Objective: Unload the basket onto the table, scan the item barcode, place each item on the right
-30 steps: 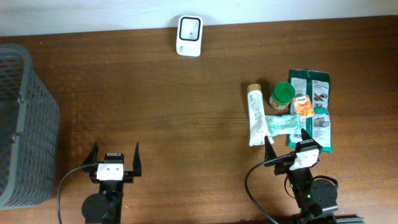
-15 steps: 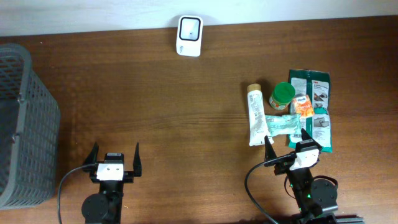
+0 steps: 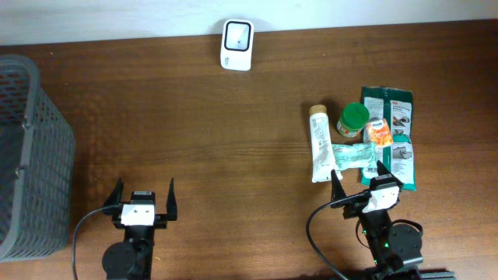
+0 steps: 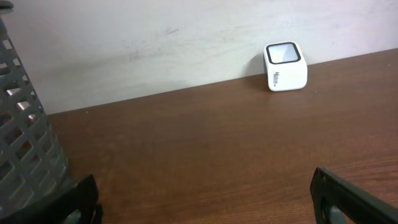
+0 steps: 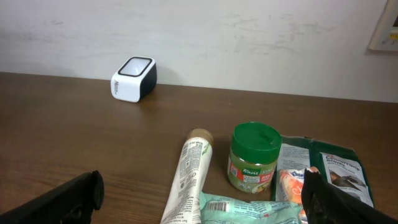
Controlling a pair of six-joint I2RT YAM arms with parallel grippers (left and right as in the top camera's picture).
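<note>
The white barcode scanner [image 3: 236, 44] stands at the table's far edge against the wall, seen small in the left wrist view [image 4: 285, 65] and the right wrist view [image 5: 134, 79]. The items lie in a cluster at the right: a white tube [image 3: 319, 144] [image 5: 189, 180], a green-lidded jar [image 3: 352, 119] [image 5: 254, 155], a mint-green packet [image 3: 354, 154] [image 5: 249, 210] and a small orange packet [image 3: 378, 132] [image 5: 289, 186]. My right gripper [image 3: 359, 177] [image 5: 202, 206] is open just short of the mint packet, holding nothing. My left gripper [image 3: 144, 190] [image 4: 205, 205] is open over bare wood at the front left.
One dark green pouch lies at the cluster's right side. A grey mesh basket [image 3: 31, 155] [image 4: 25, 149] stands at the table's left edge, close to the left arm. The wall runs along the far edge behind the scanner.
</note>
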